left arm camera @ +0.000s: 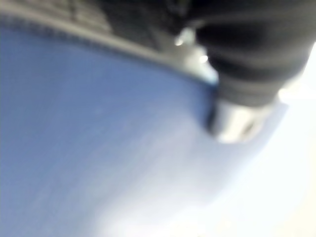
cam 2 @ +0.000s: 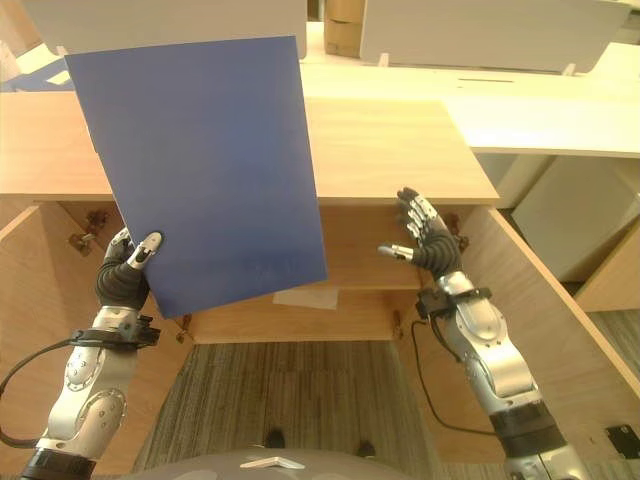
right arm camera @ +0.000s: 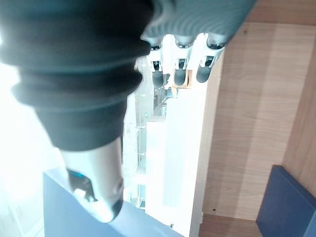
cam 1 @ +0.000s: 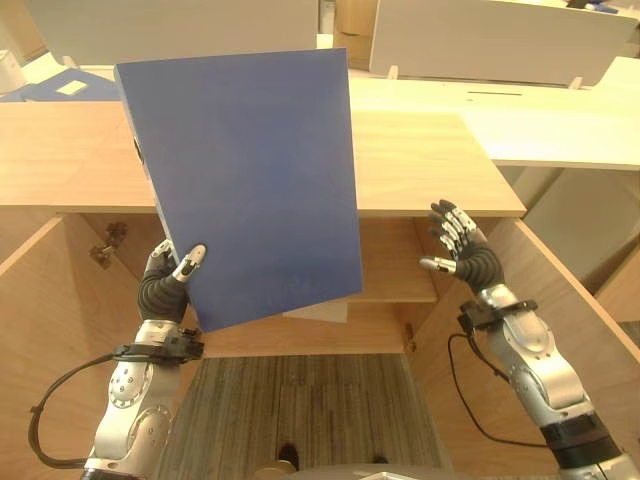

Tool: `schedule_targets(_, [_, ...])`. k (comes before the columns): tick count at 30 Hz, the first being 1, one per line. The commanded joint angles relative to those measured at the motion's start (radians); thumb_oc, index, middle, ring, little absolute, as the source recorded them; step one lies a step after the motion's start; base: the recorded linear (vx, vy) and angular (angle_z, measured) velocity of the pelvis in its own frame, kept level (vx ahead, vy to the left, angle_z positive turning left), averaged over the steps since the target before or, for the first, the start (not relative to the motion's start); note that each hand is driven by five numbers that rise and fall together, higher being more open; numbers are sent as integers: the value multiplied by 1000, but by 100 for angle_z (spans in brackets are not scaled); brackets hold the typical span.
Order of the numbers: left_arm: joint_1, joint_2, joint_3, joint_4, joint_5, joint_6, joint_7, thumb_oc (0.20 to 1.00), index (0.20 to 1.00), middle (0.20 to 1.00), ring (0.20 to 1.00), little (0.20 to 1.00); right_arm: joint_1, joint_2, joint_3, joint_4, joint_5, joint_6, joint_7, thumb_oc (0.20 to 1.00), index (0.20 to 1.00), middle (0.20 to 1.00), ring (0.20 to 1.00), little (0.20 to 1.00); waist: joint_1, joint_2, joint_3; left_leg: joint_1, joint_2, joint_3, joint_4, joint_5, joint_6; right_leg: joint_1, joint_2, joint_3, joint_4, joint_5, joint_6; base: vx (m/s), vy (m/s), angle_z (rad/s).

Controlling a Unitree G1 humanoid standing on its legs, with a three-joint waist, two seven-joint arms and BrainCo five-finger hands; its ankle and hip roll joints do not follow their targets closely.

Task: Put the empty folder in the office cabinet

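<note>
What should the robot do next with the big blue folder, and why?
Probably close the right hand on the folder. The left hand pinches its bottom corner, holding it upright above the cabinet top, while the right hand hangs open beside it, holding nothing.

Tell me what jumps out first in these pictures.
A big blue folder stands upright and tilted, pinched at its lower corner by the left robot hand, in front of the open wooden cabinet. The right robot hand hangs open beside it, touching nothing.
</note>
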Motion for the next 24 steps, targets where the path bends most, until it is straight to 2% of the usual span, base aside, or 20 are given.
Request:
schedule_targets(1, [-141, 46, 3, -12, -3, -91, -63, 200, 200, 200, 200, 200, -80, -44, -14, 9, 68, -89, -51, 1000, 1000, 1000, 1000, 1000, 4, 24, -10, 56, -13, -26, 1, -150, 28, 39, -17, -17, 2, -63, 40, 14, -7, 15])
schedule_targets(5, [-185, 56, -31, 17, 13, -94, -81, 200, 200, 200, 200, 200, -182, -54, 2, 31, 127, -49, -62, 1000, 1000, 1000, 1000, 1000, 18, 20, -14, 57, -12, -29, 1, -150, 27, 41, -16, -21, 2, -63, 38, 21, -13, 12])
schedule_targets(6, [-211, 59, -53, 38, 16, -94, -83, 200, 200, 200, 200, 200, -241, -43, 20, 49, 163, -3, -51, 1000, 1000, 1000, 1000, 1000, 24, 17, -17, 58, -11, -29, 1, -150, 26, 43, -16, -25, 2, -63, 36, 0, 0, 0])
schedule_targets(8, [-218, 60, -61, 51, 21, -95, -83, 200, 200, 200, 200, 200, -262, -39, 29, 54, 181, 21, -46, 1000, 1000, 1000, 1000, 1000, 26, 17, -17, 59, -10, -28, 1, -150, 25, 43, -16, -27, 2, -64, 35, 10, -7, 2])
schedule_targets(9, [-231, 59, -75, 73, 17, -94, -94, 200, 200, 200, 200, 200, -296, -34, 46, 68, 193, 56, -45, 1000, 1000, 1000, 1000, 1000, 30, 14, -20, 59, -10, -30, 1, -149, 25, 45, -15, -29, 2, -64, 33, 14, -10, 3])
schedule_targets(19, [-258, 53, -111, 88, 29, -89, -94, 200, 200, 200, 200, 200, -352, -8, 100, 82, 230, 112, -54, 1000, 1000, 1000, 1000, 1000, 33, 13, -24, 60, -7, -26, 1, -146, 23, 45, -15, -32, 2, -63, 31, 3, -4, 1])
schedule_targets(21, [-285, 43, -147, 86, 53, -81, -71, 200, 200, 200, 200, 200, -396, 36, 149, 103, 261, 146, -92, 1000, 1000, 1000, 1000, 1000, 36, 15, -25, 61, -6, -25, 1, -145, 22, 45, -14, -30, 2, -63, 28, 0, 0, 0])
schedule_targets(24, [-288, 43, -153, 87, 65, -80, -63, 200, 200, 200, 200, 200, -396, 44, 158, 104, 263, 148, -91, 1000, 1000, 1000, 1000, 1000, 36, 16, -26, 61, -6, -23, 1, -145, 22, 45, -14, -31, 2, -63, 28, 0, 0, 0])
